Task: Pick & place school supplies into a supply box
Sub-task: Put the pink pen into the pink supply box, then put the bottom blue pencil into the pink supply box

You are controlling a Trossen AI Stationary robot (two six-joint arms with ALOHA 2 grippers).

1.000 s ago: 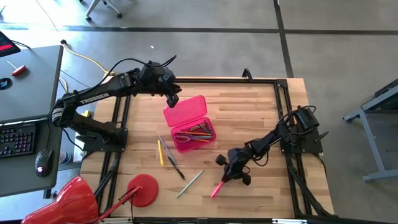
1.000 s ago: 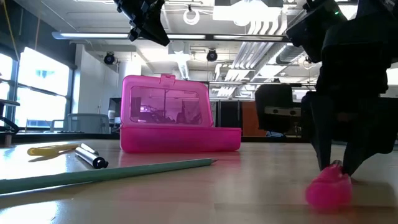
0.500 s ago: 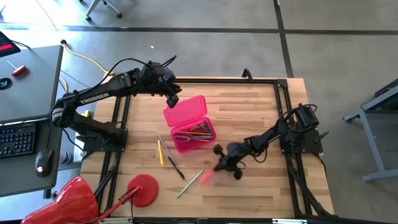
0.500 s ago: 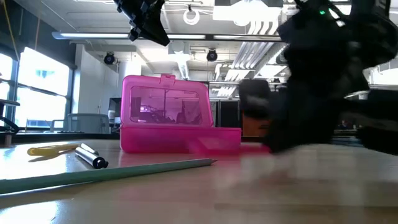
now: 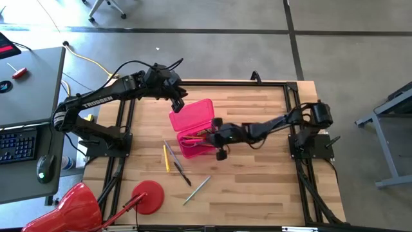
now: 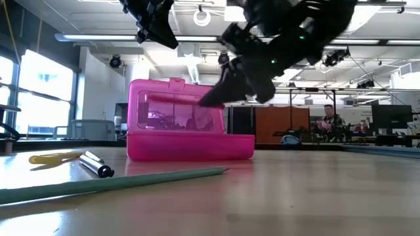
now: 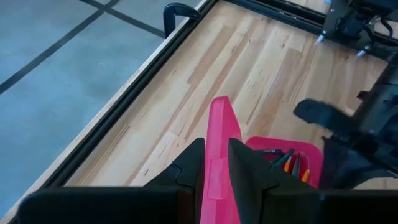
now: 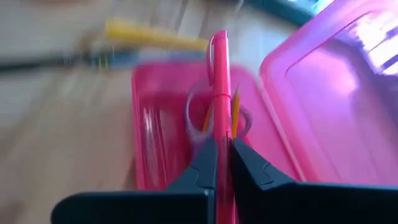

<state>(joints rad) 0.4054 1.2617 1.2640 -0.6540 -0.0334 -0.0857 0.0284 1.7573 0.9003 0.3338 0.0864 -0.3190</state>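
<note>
The pink supply box [image 5: 195, 129] stands open near the table's middle, its lid [image 6: 174, 108] upright and its tray [image 8: 155, 134] holding orange pencils and purple-handled scissors [image 8: 204, 118]. My right gripper [image 5: 217, 138] hangs over the tray, shut on a pink pen [image 8: 221, 87]. My left gripper [image 7: 216, 163] hovers above the lid's top edge [image 7: 219, 118], fingers a narrow gap apart; the low view shows clear space between it [image 6: 172, 40] and the lid. A yellow pen [image 5: 167, 158], a dark pen [image 5: 181, 173] and a green pencil [image 5: 197, 189] lie flat on the table. My right gripper pinches the pink pen between its two fingers at a spot [image 8: 222, 142] short of one end. The rest of the pen sticks out ahead of the fingertips to a rounded free end [image 8: 218, 38]. The pen [image 6: 172, 98] is lifted clear, about level, over the open tray.
A red desk lamp with a round base stands near the table's near-left corner. The table's right half shows bare wood [image 5: 264, 183]. A desk with a keyboard [image 5: 18, 145] stands off to the left. A person [image 6: 326, 122] sits far back in the room.
My right gripper has lifted the pink pen off the table near the near-right area and carried it up and toward the table's left and far side, ending over the box's tray. The pen went from lying on the wood to hanging clear in the fingers.
</note>
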